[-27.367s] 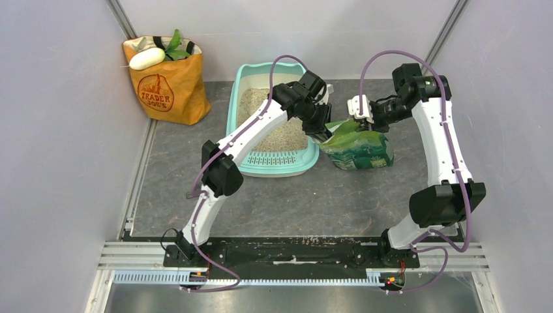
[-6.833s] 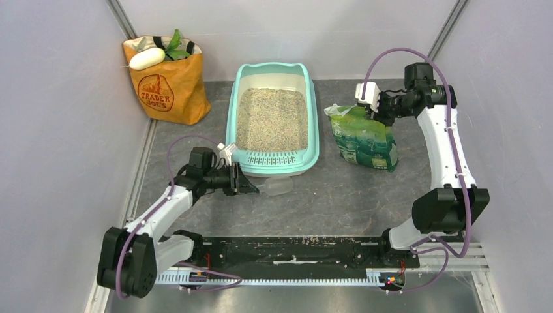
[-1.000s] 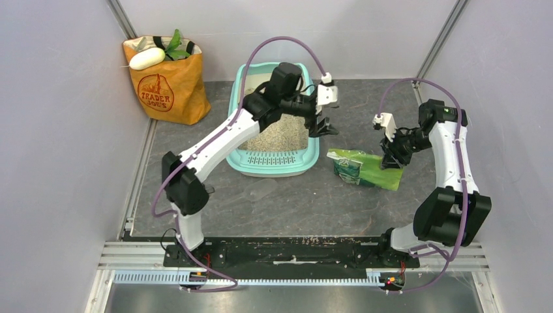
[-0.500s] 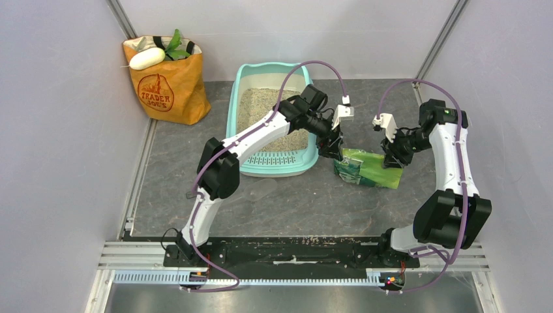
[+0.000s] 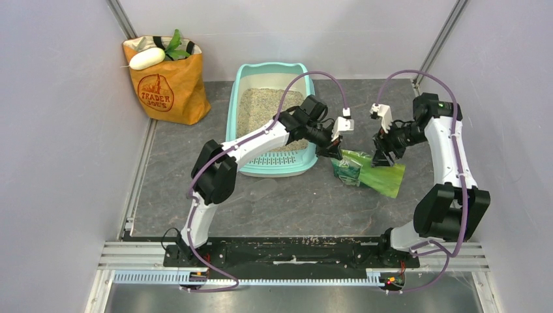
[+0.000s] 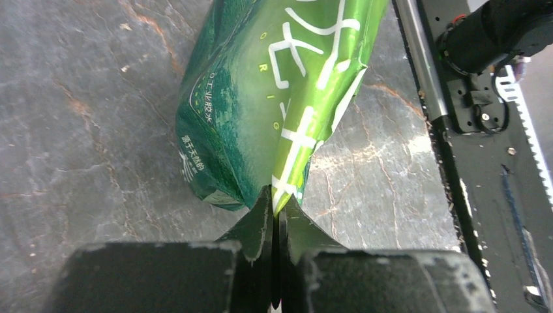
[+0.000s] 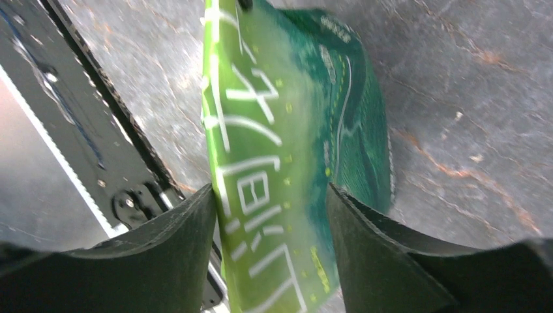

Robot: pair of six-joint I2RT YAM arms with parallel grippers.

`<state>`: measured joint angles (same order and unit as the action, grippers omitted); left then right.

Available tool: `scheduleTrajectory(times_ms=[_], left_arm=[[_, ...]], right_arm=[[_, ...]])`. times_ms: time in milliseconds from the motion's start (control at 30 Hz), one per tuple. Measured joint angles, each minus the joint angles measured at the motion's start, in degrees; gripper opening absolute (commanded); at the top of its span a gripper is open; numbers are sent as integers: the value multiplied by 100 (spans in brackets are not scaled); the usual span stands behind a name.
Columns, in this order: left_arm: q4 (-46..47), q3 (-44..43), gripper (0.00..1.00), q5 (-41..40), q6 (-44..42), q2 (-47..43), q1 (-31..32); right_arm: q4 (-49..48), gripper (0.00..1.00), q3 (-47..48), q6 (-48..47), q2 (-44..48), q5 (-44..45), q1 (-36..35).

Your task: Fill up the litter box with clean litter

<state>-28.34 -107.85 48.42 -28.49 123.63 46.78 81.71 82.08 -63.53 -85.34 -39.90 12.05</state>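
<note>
The mint-teal litter box [image 5: 236, 117] stands at the back centre, its floor covered with beige clean litter [image 5: 261, 107]. Right of it a green printed bag [image 5: 372, 175] lies on the grey table. My left gripper [image 5: 331, 154] reaches across the box's near right corner and is shut on the bag's left edge. In the left wrist view the jaws [image 6: 277, 194] pinch a thin fold of the green bag [image 6: 261, 98]. My right gripper [image 5: 382, 154] hovers over the bag's right part. Its fingers [image 7: 269, 189] stand wide apart, with the bag [image 7: 287, 117] between them.
An orange paper grocery bag [image 5: 166, 81] holding a white item and greens stands in the back left corner. Grey walls close in both sides. The black mounting rail [image 5: 293, 251] runs along the near edge and shows in both wrist views [image 6: 482, 163].
My left arm moved a little lower at the bag and shut on its left edge. My right gripper opened; the bag shifted a little toward the near side.
</note>
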Motion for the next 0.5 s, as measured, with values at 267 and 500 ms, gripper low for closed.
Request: scheduleTrajectory(times_ms=[267,500], left_arm=[[627,516,3,-638,11,-328,151],[1926,1915,2,-616,2,-955,146]], right_arm=[[-511,50,-245,887,-20,-85,-507],[-1060,4,-647,883,4,101,-518]])
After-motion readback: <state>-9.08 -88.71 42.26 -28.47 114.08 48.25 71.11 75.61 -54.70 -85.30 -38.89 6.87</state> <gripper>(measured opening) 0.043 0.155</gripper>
